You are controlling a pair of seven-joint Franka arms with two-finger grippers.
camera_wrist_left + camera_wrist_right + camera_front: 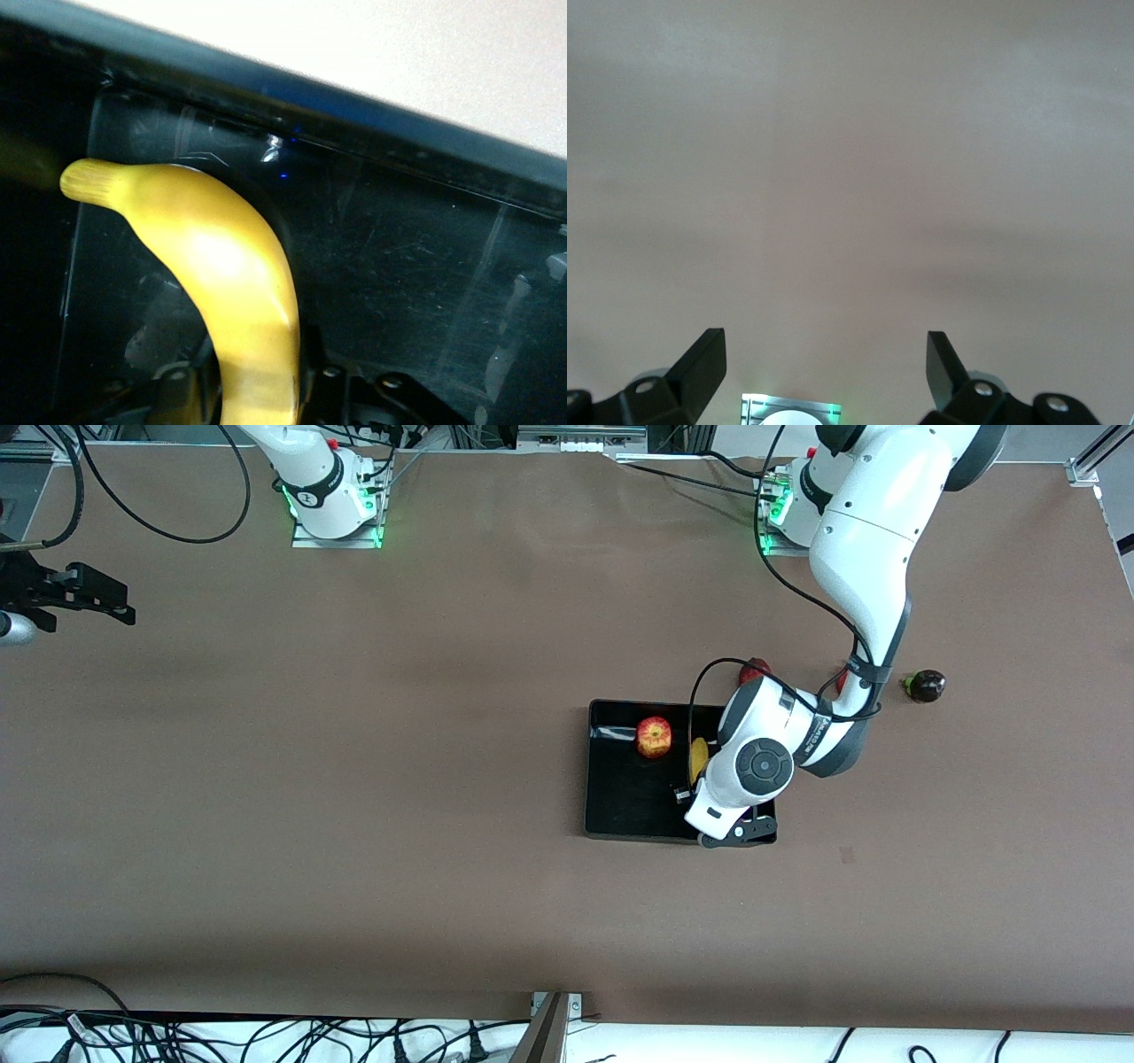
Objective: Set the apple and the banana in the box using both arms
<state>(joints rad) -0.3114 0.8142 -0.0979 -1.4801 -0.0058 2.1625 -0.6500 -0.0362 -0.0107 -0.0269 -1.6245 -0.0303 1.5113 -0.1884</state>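
Observation:
The black box lies on the brown table toward the left arm's end. The apple rests inside it by the wall nearest the robots' bases. My left gripper is low inside the box, mostly hidden under its white wrist, and is opening to let go of the banana. In the left wrist view the banana runs out from between the fingers of my left gripper, just above the box floor. My right gripper waits open and empty in the air at the right arm's end; it also shows in the right wrist view.
A dark round fruit with a green stem lies on the table beside the left arm. A red fruit shows partly under the left arm, just outside the box on the side toward the bases.

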